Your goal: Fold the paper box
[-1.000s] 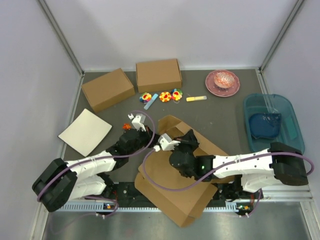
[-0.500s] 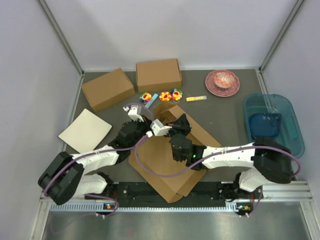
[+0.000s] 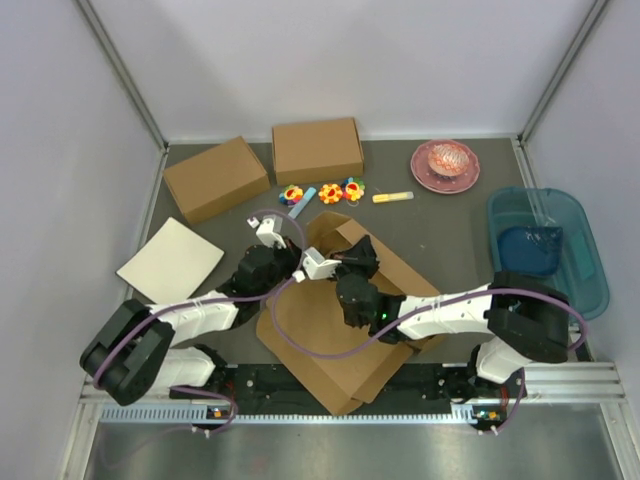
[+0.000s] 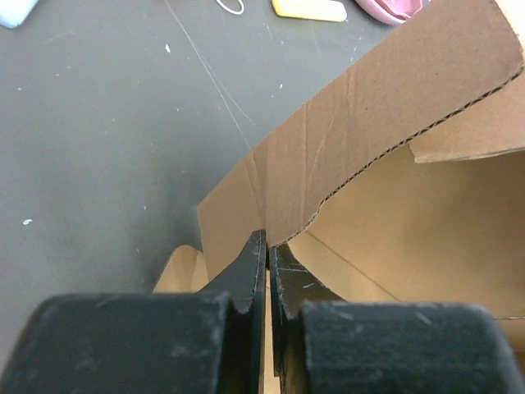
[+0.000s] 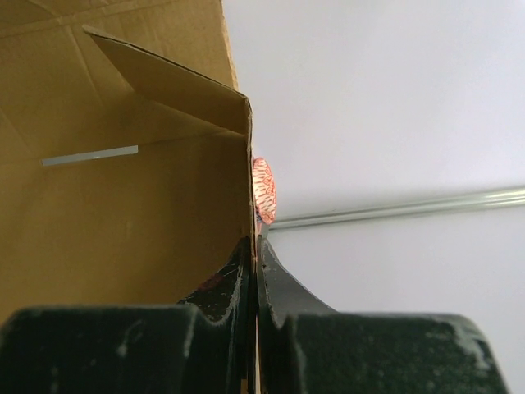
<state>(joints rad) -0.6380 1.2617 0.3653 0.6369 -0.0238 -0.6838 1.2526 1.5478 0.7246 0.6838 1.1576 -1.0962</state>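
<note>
**Paper box [image 3: 318, 335]**: lies mid-table and half formed. Its far walls are raised, and its near flaps lie flat and reach the near edge of the table [image 3: 450, 215].

**Left gripper [image 4: 267, 246]**: clenched on the thin edge of a raised wall at the box's far left corner.

**Right gripper [image 5: 253, 250]**: likewise pinching an upright wall, just to the right of the left gripper.

**Hazards, as judged:**
- Each hold bites only a narrow strip of cardboard, so a wall may slip free and spring back flat.
- If the two arms pull unevenly, the wall could buckle off its crease or tear at the cut corrugated edge seen in the left wrist view.
- The loose sheet may also slide on the table.

**Surroundings:**
- Small coloured toys [image 3: 322, 192] and a yellow stick [image 3: 393, 197] lie just beyond the far wall — the likeliest things to be swept.
- Well apart from the box stand two finished boxes [image 3: 215, 178] at far left, a pale board [image 3: 170, 263] at left, a pink plate [image 3: 446, 165] at far right and a blue tray [image 3: 545, 245] at right — none of these blocks the fold.
</note>
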